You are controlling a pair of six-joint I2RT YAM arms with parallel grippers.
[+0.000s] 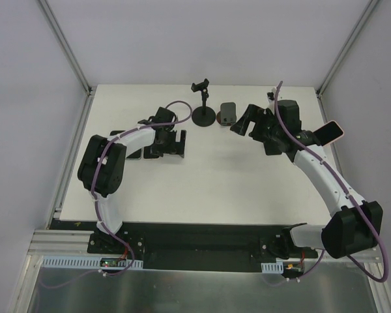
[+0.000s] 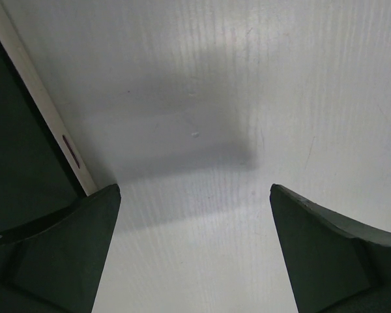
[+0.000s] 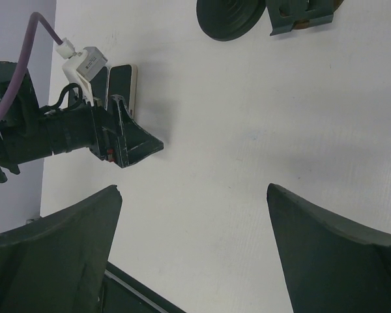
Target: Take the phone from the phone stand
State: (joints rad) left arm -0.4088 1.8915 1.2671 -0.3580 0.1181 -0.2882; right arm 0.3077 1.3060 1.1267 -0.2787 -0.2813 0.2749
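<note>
Over the table (image 1: 202, 189), both pincers hang released and empty: the left gripper (image 2: 195, 189) low, left of the phone stand (image 1: 204, 117), the right gripper (image 3: 194, 189) to its right. The stand's clamp (image 1: 199, 85) holds nothing. The phone (image 3: 122, 83) lies flat left of the stand, beside the left gripper; a pink-rimmed slab (image 1: 328, 133) sits far right of it. Removal looks done, only withdrawal left
</note>
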